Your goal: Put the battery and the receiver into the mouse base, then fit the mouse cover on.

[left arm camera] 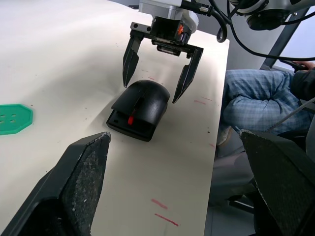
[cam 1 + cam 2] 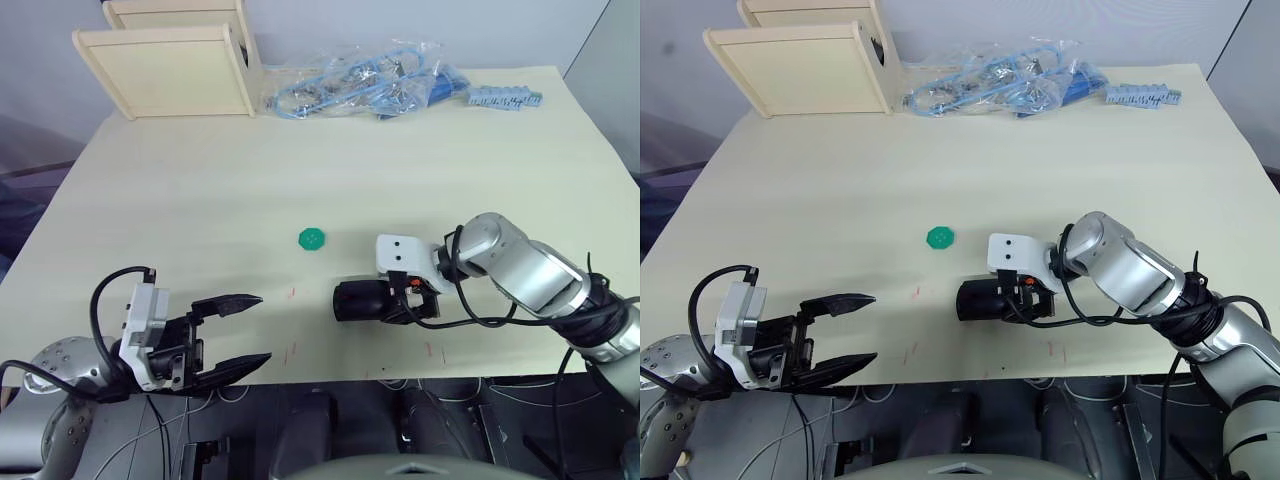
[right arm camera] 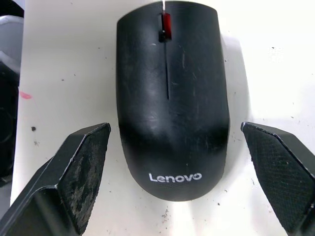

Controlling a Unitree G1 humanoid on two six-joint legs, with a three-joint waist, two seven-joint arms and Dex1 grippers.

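Note:
The mouse cover [image 3: 172, 108], smooth black with grey "Lenovo" lettering, sits on top of the mouse base [image 1: 129, 129] near the table's front edge. The red scroll wheel [image 3: 167, 22] shows through the slot at its front. My right gripper [image 3: 174, 128] is open, with one finger on either side of the mouse's rear end and a gap on each side. My left gripper [image 2: 262, 328] is open and empty at the front left, pointing toward the mouse from a hand's width away. The battery and the receiver are hidden.
A green octagonal disc [image 2: 312, 239] lies just behind the mouse. Pale wooden boxes [image 2: 170, 65], a plastic bag of blue cables [image 2: 360, 85] and a small blue-grey part [image 2: 505, 97] line the far edge. A person's leg in jeans [image 1: 256, 93] is beside the table.

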